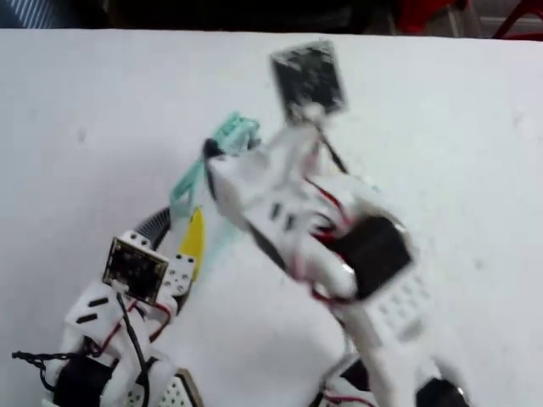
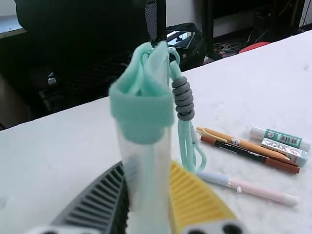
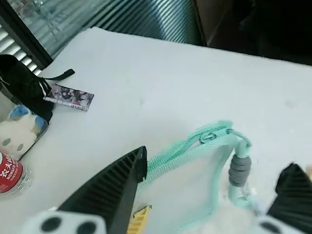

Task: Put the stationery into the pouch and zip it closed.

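Observation:
A clear pouch [image 2: 145, 161] with mint trim and a mint zipper [image 3: 204, 139] is held on edge above the white table. My left gripper [image 2: 146, 204] is shut on its near end, with a grey finger and a yellow finger [image 1: 193, 237] pinching it. My right gripper [image 3: 204, 195] is open, its black fingers [image 3: 114, 187] standing on either side of the pouch's far end, by the mint cord with grey beads [image 2: 183, 97]. On the table beside the pouch lie an orange pen [image 2: 239, 144], a brown pen [image 2: 253, 157], a pink pen [image 2: 253, 187] and a glue stick [image 2: 278, 136].
The right arm [image 1: 339, 246] crosses the middle of the high view and hides the pens there. A black bag [image 3: 19, 83], a card [image 3: 68, 96] and a bottle [image 3: 9, 175] sit near the table's border. Dark furniture [image 2: 87, 44] stands past the table's far edge.

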Controlling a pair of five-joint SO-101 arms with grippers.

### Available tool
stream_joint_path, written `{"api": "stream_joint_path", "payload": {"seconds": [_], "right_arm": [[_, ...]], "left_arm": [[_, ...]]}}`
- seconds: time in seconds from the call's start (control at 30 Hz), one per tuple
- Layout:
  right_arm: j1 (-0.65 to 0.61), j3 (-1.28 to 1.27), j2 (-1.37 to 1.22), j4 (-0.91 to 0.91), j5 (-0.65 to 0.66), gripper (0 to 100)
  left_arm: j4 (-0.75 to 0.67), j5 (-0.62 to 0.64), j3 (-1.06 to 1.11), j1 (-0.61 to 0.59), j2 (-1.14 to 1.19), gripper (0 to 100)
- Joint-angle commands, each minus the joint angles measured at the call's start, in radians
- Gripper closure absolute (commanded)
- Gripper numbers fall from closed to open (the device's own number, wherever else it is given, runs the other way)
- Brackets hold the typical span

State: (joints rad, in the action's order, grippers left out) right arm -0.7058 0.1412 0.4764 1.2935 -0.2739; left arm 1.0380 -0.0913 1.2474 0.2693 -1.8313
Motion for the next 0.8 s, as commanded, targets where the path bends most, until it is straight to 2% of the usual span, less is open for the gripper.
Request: {"api": "stream_joint_path", "payload": {"seconds": [0.0,0.4,0.47,0.63,0.77], "right_arm": [[-0.015,0.078,-0.104,0.004,-0.054,59.8],[-0.041,0.261,-0.377,0.094,-0.103,60.8],[-0.062,0.287,-0.394,0.101,-0.095,67.4],[-0.068,0.328,-0.415,0.125,-0.086,97.9],[-0.030,0.371,-0.429,0.120,-0.009,97.7]], "left_arm": [[-0.017,-0.006,0.003,0.016,0.010,98],[-0.023,-0.009,0.002,0.015,0.010,98],[-0.025,-0.009,-0.002,0.015,0.010,98],[-0.095,-0.005,0.002,0.015,0.010,98],[-0.152,-0.005,0.008,0.010,0.010,98]]}}
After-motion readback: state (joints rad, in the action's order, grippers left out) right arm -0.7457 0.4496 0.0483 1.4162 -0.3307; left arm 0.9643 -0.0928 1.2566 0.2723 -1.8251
